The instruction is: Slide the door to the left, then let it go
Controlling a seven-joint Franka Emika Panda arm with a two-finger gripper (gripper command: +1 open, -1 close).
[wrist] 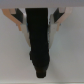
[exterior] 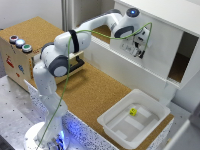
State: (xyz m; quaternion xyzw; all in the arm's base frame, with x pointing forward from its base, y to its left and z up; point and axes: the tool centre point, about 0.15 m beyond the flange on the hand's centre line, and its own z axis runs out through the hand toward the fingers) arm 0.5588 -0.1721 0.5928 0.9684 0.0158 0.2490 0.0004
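Door (exterior: 145, 57) panels of plain white are seen forming the front of the white cabinet (exterior: 165, 15), which stands at the far side of the cork-topped table (exterior: 90, 92), toward the exterior view's right. A dark opening (exterior: 182, 60) is shown at the cabinet's end on the exterior view's right, where the interior is exposed beside the door's edge. The white arm (exterior: 65, 50) is stretched from its base at the near edge of the table up to the cabinet front, and the claw (exterior: 140, 50) is held right against the door's face. Whether the claw is spread or closed cannot be told from the exterior view, since it is small and partly blurred there. In the wrist view a dark elongated shape (wrist: 39, 42) is seen running between the fingers (wrist: 20, 19), with a pale flat surface (wrist: 70, 60) behind it; what that shape is cannot be made out. A white plastic tray (exterior: 117, 125) is set on the table near the arm's side, with a small yellow object (exterior: 133, 112) lying in it. A wooden box (exterior: 15, 62) with coloured buttons (exterior: 20, 43) on top is placed at the exterior view's left
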